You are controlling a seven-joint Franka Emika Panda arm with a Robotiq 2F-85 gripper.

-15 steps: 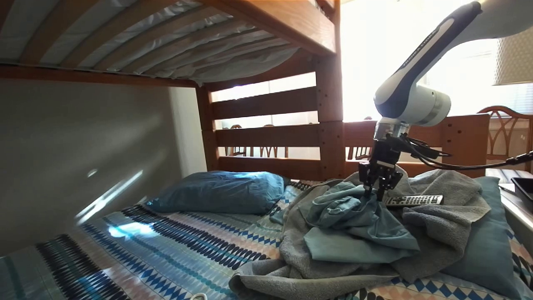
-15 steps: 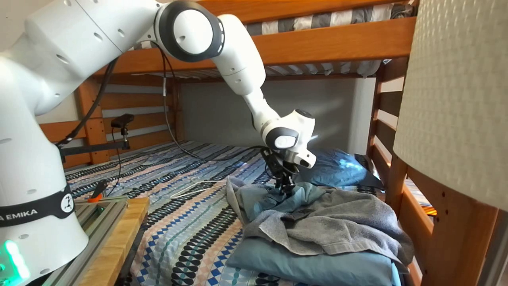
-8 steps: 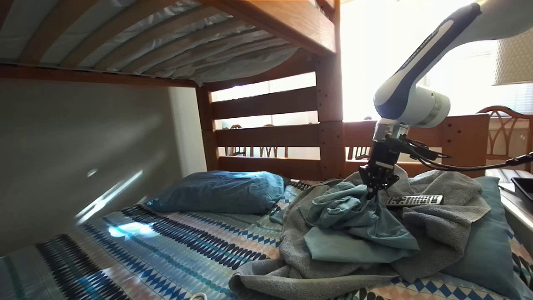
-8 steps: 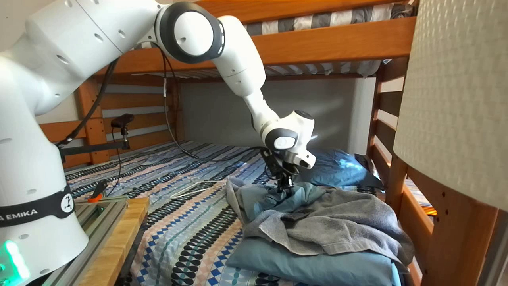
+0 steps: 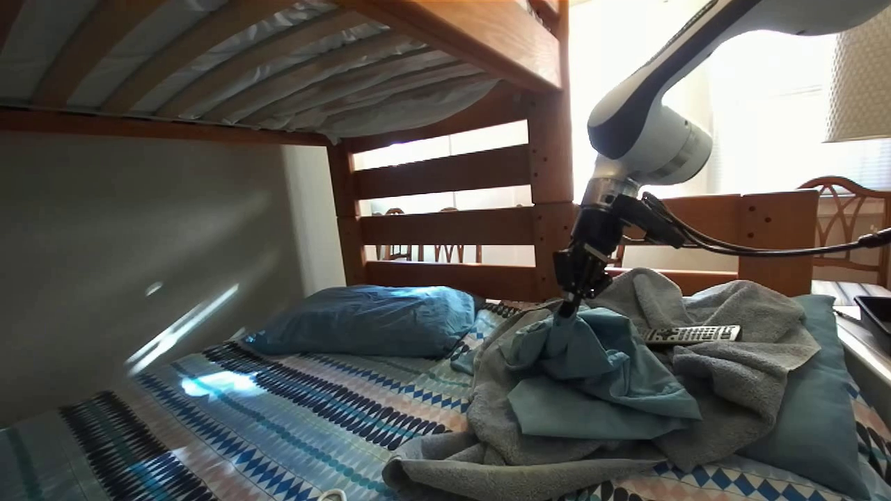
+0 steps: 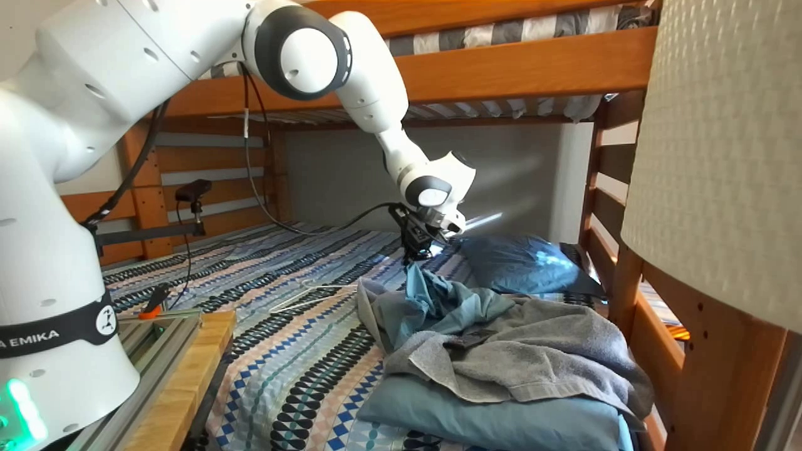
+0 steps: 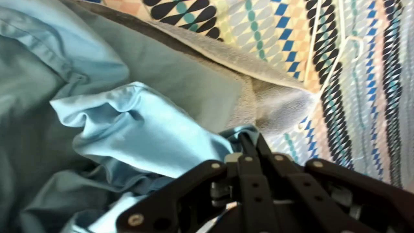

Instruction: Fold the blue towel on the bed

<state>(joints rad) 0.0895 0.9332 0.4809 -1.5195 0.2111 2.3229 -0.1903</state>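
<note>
My gripper [image 5: 567, 311] leans at a tilt low over the bed [image 5: 292, 417], my fingers [image 7: 249, 165] drawn tight together with a bit of the blue towel [image 5: 604, 379] pinched at their tips. The wrist view is dark just there, so I can only fairly say it looks like a narrow fold of cloth that I hold. In an exterior view that held part rises to a peak right beneath me, while the rest of the towel lies rumpled on top of the gray towel [image 5: 738, 390], one flap of it spread flat. A remote [image 5: 692, 335] lies on the gray towel just beside the blue one; I cannot tell whether the two touch. The gray towel in turn drapes over a pillow [image 6: 501, 413]. A second pillow [image 5: 369, 323] lies near the wooden rails [image 5: 449, 228]. In the wrist view, a white hanger [image 7: 336, 61] lies on the bed by a corner of the gray towel.
</note>
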